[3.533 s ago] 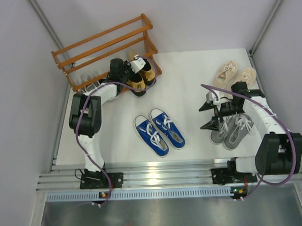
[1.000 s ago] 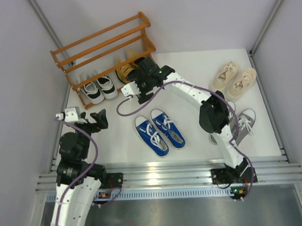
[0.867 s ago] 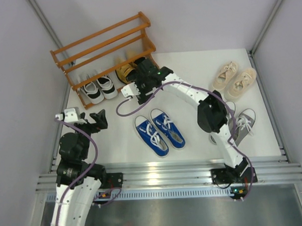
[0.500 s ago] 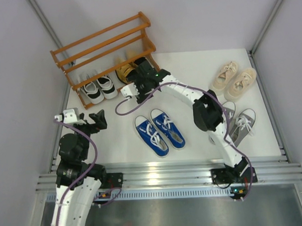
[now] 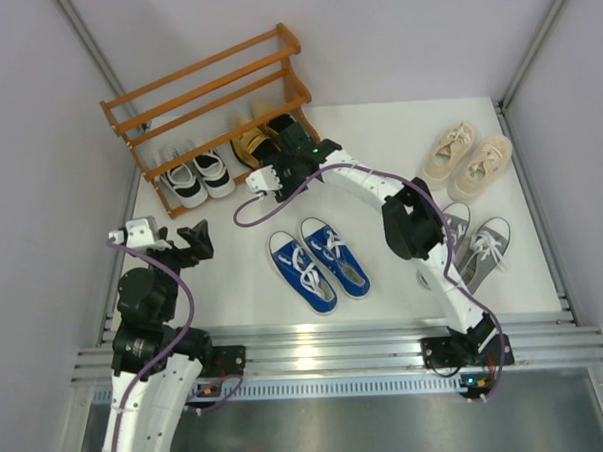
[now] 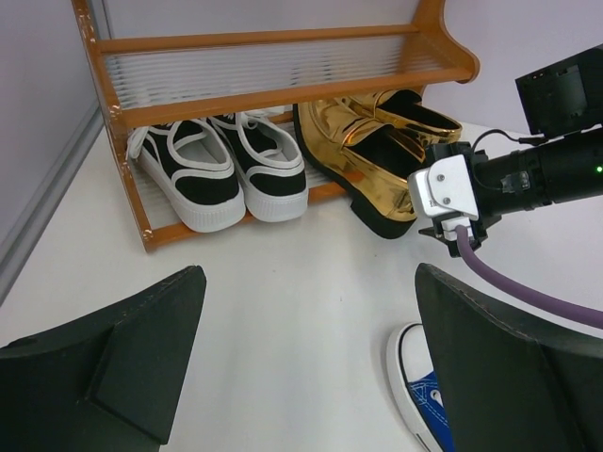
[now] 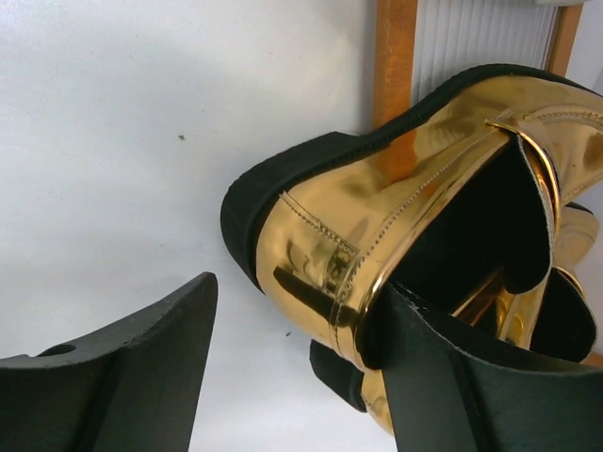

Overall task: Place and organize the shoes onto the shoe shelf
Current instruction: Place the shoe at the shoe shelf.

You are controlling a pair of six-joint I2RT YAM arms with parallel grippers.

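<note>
The shoe shelf [image 5: 205, 85] stands at the back left. Black-and-white sneakers [image 5: 199, 175] and gold loafers [image 5: 250, 144] sit on its lowest tier. My right gripper [image 7: 297, 287] straddles the heel of one gold loafer [image 7: 415, 188]. One finger is inside the shoe's mouth against the heel wall. The other finger stands off outside with a gap, so the jaws are open. My left gripper [image 6: 306, 282] hangs wide open over bare table before the shelf [image 6: 283, 89], holding nothing. Blue sneakers [image 5: 318, 263], grey sneakers [image 5: 478, 250] and beige lace-ups [image 5: 469, 157] lie on the table.
The right arm [image 5: 380, 188] stretches diagonally across the table from its base to the shelf. A blue sneaker's toe [image 6: 419, 386] lies just right of my left gripper. Walls close in on the left, the back and the right.
The right gripper's jaws have narrowed around the gold loafer's heel and the wrist has edged toward the shelf. The left arm has stayed still.
</note>
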